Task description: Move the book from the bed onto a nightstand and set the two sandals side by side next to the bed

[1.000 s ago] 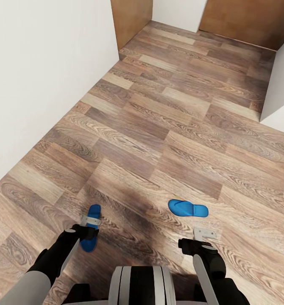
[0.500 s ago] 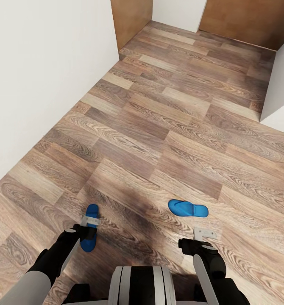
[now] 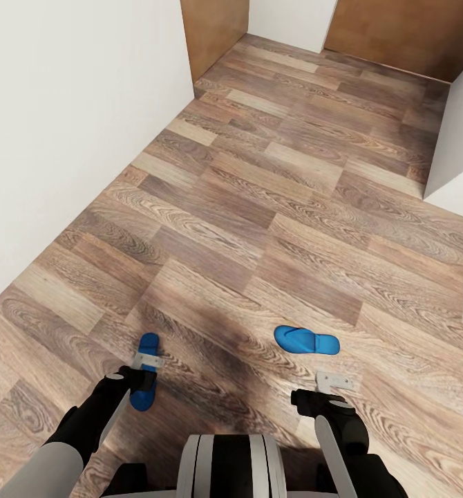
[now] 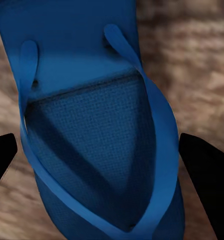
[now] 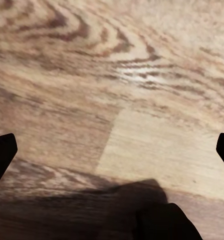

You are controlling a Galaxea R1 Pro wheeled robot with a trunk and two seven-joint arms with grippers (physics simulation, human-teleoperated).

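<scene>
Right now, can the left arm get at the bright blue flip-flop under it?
Probably yes. The left end effector is closing, its fingers straddling the bright blue flip-flop with wood-plank floor on either side and nothing in between.

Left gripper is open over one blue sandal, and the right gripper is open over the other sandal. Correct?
Not quite. The left gripper is closing on one sandal, but the right gripper, open, has bare wood floor beneath it, as the right wrist view shows. The other sandal lies on the floor ahead of that gripper, apart from it.
</scene>
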